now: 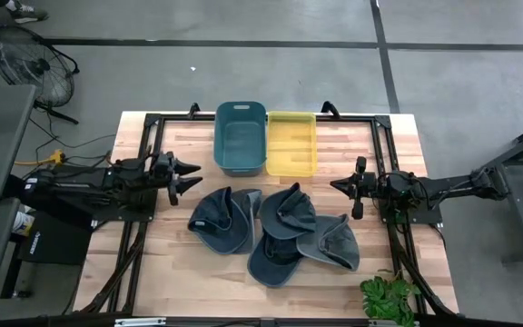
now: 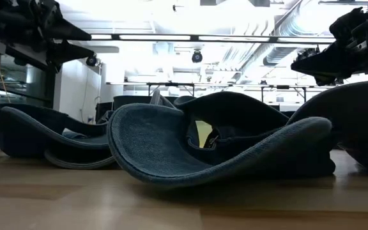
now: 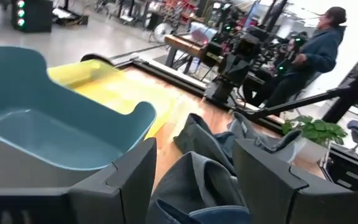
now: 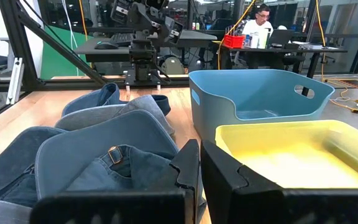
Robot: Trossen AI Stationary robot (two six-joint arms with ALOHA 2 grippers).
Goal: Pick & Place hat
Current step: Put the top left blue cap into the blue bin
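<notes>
Hats (image 1: 275, 234) heaped mid-table, nearer than bins; soft denim, light and floppy, best pinched at a brim edge | left gripper (image 1: 187, 175) half open, empty | right gripper (image 1: 338, 185) pinched together, empty | teal bin (image 1: 241, 138), yellow bin (image 1: 291, 143) far edge

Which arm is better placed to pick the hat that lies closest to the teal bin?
Likely the left. The left gripper is open and hovers just beside that hat, near the teal bin. The right gripper is shut and sits nearer the yellow bin.
</notes>
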